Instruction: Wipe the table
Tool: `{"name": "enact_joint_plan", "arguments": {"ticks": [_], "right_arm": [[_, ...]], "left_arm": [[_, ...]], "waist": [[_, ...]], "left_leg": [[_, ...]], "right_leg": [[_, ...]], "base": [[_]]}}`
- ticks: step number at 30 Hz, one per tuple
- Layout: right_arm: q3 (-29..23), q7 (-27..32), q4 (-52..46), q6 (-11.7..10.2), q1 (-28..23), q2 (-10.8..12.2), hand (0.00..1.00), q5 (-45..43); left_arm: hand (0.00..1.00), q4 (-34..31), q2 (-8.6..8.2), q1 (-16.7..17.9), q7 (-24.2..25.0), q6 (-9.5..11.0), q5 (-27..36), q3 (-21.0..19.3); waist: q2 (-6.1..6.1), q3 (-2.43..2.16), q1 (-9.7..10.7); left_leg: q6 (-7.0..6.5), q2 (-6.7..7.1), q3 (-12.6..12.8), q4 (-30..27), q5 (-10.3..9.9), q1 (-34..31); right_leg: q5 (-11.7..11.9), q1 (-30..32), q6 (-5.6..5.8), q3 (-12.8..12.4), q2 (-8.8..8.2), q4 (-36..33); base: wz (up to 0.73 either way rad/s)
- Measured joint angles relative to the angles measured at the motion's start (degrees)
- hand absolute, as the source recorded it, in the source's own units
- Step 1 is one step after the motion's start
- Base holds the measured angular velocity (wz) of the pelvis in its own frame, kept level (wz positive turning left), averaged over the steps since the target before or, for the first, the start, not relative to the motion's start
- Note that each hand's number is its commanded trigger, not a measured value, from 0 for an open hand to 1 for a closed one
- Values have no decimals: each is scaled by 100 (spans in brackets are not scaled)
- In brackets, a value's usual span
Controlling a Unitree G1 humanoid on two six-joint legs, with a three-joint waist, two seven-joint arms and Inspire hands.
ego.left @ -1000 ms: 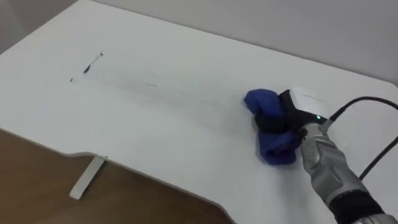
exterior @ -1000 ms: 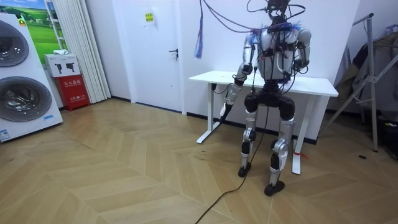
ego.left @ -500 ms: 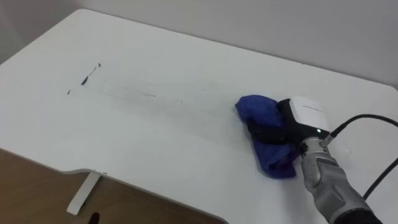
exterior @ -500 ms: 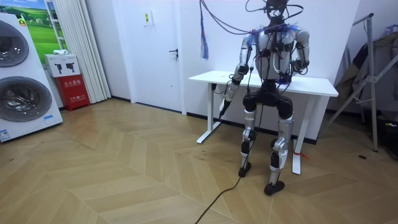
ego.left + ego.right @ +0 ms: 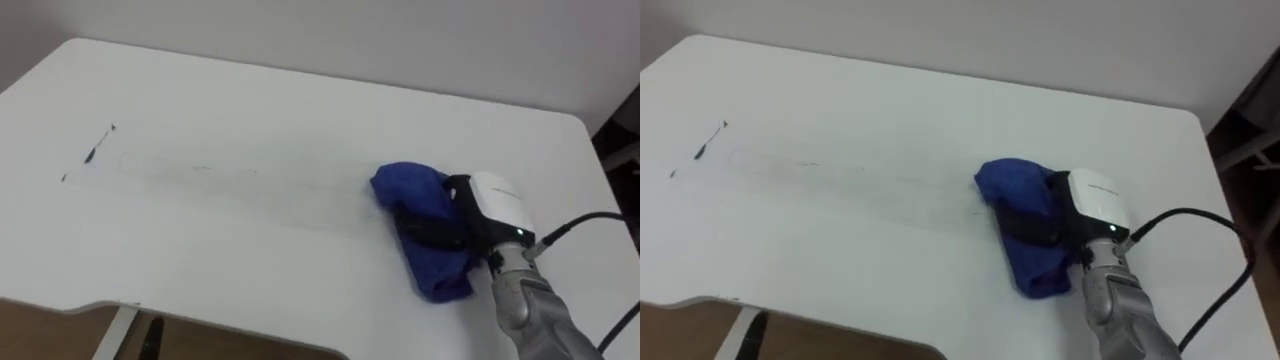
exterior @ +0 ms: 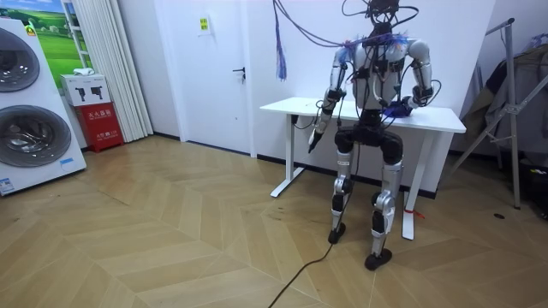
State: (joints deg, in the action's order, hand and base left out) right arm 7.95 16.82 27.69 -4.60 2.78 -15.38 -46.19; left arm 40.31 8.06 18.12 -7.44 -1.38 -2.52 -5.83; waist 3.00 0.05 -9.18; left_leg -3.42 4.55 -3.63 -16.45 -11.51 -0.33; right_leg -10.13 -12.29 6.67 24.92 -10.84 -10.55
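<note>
The dark fingers [image 5: 428,228] of the right hand [image 5: 482,212] are clenched across a bunched blue cloth [image 5: 405,190], which is pressed onto the white bench [image 5: 250,100] at the lower right of the frame. Dark marks [image 5: 97,145] are seen at the frame's middle left. In the room view, the left hand [image 6: 315,137] is held low beside the bench.

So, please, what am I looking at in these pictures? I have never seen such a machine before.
It is a humanoid robot standing at a white table. Two pictures come from the camera on its head, looking down. The third comes from a camera across the room. Its right hand grips a blue cloth that lies on the table, for wiping. Small dark marks sit near the table's left side. Its left hand hangs beside the table.
</note>
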Motion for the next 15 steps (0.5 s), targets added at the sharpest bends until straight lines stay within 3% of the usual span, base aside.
{"name": "enact_joint_plan", "arguments": {"ticks": [4, 9, 15], "right_arm": [[-814, -70, -204, -74, -129, -8, 0, 184], [-1820, -73, -1104, -70, -245, -75, 0, 420], [-2075, -67, -1540, -58, -372, -84, 0, 540]], "left_arm": [[0, 24, -44, 125, 21, 244, 73, -169], [0, 284, -79, 283, 78, 287, 70, -665], [0, 294, -76, 251, 96, 293, 68, -769]], "waist": [[-14, 4, 199], [27, 8, 416], [136, 3, 471]], "left_leg": [[-4, 1, 45, 97, 3, 96], [9, -39, 192, 265, 19, 299], [14, -89, 317, 373, 17, 411]], "right_leg": [[0, -16, 0, -140, -5, 1], [-2, -39, 3, -308, 0, 7], [-2, -18, 3, -475, 26, 5]], "base": [[-7], [-17], [-15]]}}
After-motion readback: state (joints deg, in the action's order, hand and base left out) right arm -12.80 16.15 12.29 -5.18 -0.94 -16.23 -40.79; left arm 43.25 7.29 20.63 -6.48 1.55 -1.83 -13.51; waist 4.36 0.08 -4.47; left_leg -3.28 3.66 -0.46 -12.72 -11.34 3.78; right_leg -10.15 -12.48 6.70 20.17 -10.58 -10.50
